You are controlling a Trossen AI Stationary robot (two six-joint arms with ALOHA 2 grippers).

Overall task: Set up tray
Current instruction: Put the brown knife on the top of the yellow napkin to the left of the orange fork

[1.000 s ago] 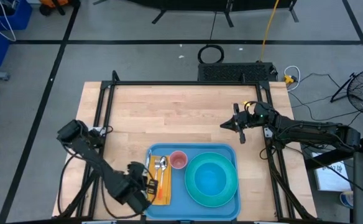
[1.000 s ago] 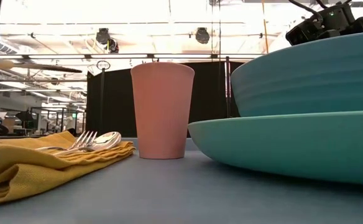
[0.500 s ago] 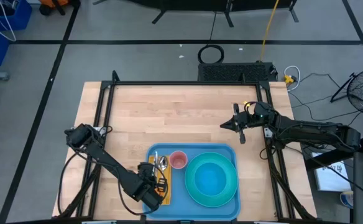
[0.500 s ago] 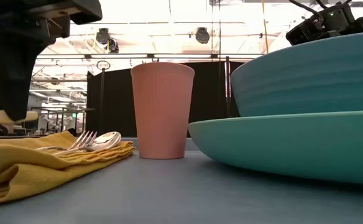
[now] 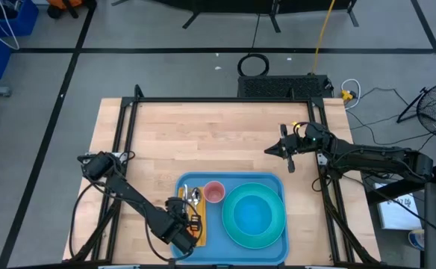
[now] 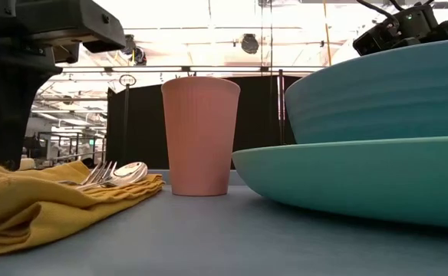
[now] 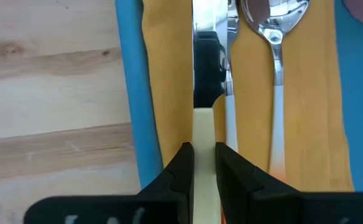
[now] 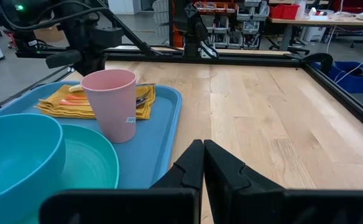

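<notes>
- On the wooden bench (image 5: pixel 203 134), at the middle of its near edge, lies the tray (image 5: pixel 274 181), a large flat blue rectangle with a raised rim.
- Filling the tray's right half is a round turquoise plate (image 5: pixel 278 228) with a turquoise bowl (image 5: pixel 251 213) sitting on it.
- Along the tray's left edge lies a folded yellow napkin (image 7: pixel 312 118), lengthwise, with cutlery on top.
- Just beside the napkin, near the tray's far edge, a pink cup (image 6: pixel 200 136) stands upright, apart from the plate.
- Side by side on the napkin rest a knife (image 7: pixel 206 74) with a pale handle, a fork (image 7: pixel 232 81) and a spoon (image 7: pixel 276 56).
- Low over the napkin at the tray's near left corner, the left gripper (image 7: pixel 201 165) has its fingers narrowly pinched on the knife's pale handle.
- Above bare wood toward the bench's right edge, well apart from the tray, the right gripper (image 8: pixel 202 163) waits with its fingers pressed together, holding nothing.
</notes>
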